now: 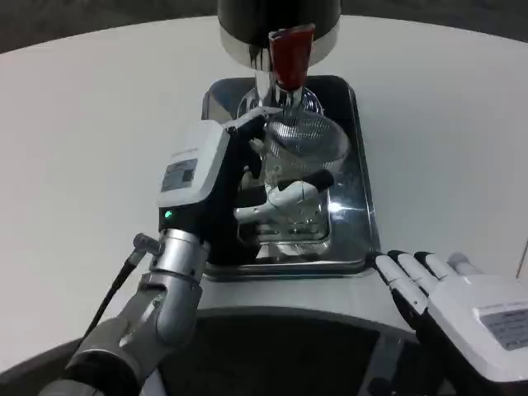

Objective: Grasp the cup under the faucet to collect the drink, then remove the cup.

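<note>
A clear ribbed cup (304,147) is held above the steel drip tray (359,177) under the red faucet lever (290,51) of the dark dispenser (279,21). My left hand (247,177) reaches in from the left and wraps around the cup, its white and black fingers showing through and in front of the glass. My right hand (450,297) lies at the table's near edge on the right, fingers stretched toward the tray's front right corner, holding nothing. I cannot tell whether liquid is in the cup.
The tray has a grated centre (289,239) below the cup. White table (91,140) spreads wide to the left and right of the tray. The table's curved front edge runs just below the tray.
</note>
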`<state>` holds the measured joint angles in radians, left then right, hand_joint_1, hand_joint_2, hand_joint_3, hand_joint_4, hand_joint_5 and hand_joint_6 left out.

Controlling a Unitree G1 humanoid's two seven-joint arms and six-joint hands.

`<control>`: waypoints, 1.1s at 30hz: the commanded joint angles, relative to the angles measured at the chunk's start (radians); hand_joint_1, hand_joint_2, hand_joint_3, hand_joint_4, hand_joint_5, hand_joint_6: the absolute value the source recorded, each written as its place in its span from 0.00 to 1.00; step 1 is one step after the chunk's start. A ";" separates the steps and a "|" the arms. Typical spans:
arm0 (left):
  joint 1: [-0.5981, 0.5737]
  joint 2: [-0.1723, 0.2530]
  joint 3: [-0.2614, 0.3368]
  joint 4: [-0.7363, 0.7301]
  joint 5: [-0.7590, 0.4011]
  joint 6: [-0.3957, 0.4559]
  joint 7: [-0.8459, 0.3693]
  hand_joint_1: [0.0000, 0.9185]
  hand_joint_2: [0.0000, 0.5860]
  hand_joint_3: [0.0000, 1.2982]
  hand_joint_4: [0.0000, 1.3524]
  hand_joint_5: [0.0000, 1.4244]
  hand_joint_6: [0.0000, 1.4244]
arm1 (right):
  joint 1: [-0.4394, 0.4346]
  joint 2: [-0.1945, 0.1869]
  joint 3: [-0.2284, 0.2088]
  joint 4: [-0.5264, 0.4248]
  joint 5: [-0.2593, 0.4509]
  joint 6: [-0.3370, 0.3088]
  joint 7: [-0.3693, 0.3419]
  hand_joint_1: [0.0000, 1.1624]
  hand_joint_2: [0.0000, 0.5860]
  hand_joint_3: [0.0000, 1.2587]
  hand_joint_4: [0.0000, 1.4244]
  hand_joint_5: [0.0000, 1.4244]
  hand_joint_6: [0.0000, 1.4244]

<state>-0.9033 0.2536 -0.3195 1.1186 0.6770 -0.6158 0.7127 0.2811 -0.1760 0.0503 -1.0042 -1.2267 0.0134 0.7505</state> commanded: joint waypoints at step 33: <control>0.013 0.070 -0.049 0.008 -0.010 -0.023 0.011 0.17 0.27 0.20 0.15 0.37 0.68 | 0.008 -0.003 0.004 0.029 0.036 -0.006 -0.027 0.56 0.60 0.00 0.00 0.00 0.00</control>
<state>-0.8981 0.3176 -0.3650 1.1302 0.6753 -0.6168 0.7404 0.2753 -0.1887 0.0490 -0.9762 -1.1790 0.0054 0.7327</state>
